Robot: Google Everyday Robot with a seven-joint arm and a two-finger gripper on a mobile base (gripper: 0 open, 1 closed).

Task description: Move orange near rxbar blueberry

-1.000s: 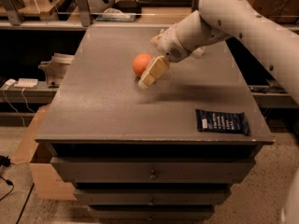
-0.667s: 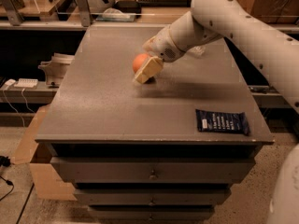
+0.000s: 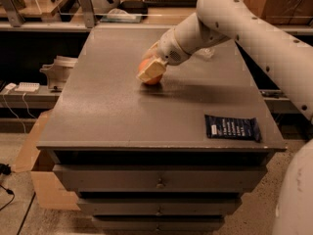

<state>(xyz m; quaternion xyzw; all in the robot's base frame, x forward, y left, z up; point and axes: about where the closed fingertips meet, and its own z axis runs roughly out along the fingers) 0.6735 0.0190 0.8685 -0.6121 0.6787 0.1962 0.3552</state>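
The orange [image 3: 152, 80] sits on the grey cabinet top [image 3: 107, 116], left of centre towards the back. My gripper [image 3: 150, 70] is down on the orange, covering most of it from the front and top; only its lower edge and left side show. The rxbar blueberry [image 3: 232, 128], a flat dark navy wrapper with white print, lies near the front right corner, well apart from the orange.
My white arm [image 3: 234, 18] reaches in from the right across the back of the cabinet top. A clear plastic object [image 3: 208, 53] lies behind the arm. Shelves with clutter [image 3: 117, 13] stand behind. A cardboard box [image 3: 34, 151] sits on the floor at the left.
My gripper has moved left and down from beside the orange onto it, now covering most of the fruit. The orange and the bar have stayed in place.
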